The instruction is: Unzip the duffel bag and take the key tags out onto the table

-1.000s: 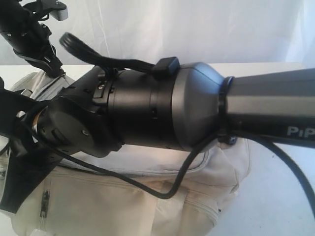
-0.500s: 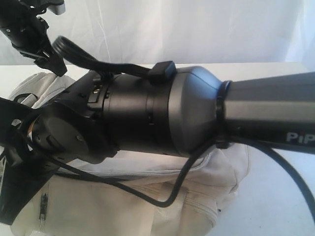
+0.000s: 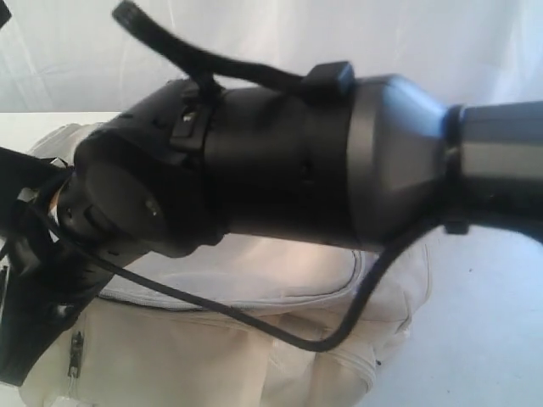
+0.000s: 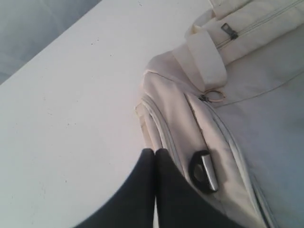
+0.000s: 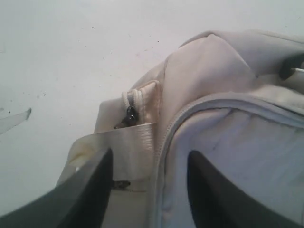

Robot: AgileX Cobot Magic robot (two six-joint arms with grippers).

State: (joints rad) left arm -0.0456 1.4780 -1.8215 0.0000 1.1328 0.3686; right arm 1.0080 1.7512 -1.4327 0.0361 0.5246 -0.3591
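**Edges and clearance.** The bag (image 4: 266, 118) is lying on the table (image 4: 71, 95). In the left wrist view, one end of the bag is being shown, with its piped edge meeting bare tabletop. A wide run of open table is being left beside that end. In the exterior view, most of the frame is being filled by the right arm (image 3: 297, 170), which is reaching across above the bag. A black cable (image 3: 356, 314) is hanging from the arm in a loop in front of the bag's side. Open table is being shown to the right of the bag in that view. In the right wrist view, a corner of the bag is being shown with bare table beyond it.

**Claws.** The left claw (image 4: 154, 152) is being held with its fingers pressed together, and nothing is being gripped between them. It is being held over the bag's edge, just beside a black D-ring (image 4: 204, 171). Contact with the fabric cannot be told.

The right claw (image 5: 149, 156) is being held with its fingers well apart. A webbing strap (image 5: 130, 142) and a seam of the bag are being framed between them, with a zipper pull (image 5: 130, 114) just beyond the strap. Whether either finger is touching the strap cannot be told. Nothing is being clamped.
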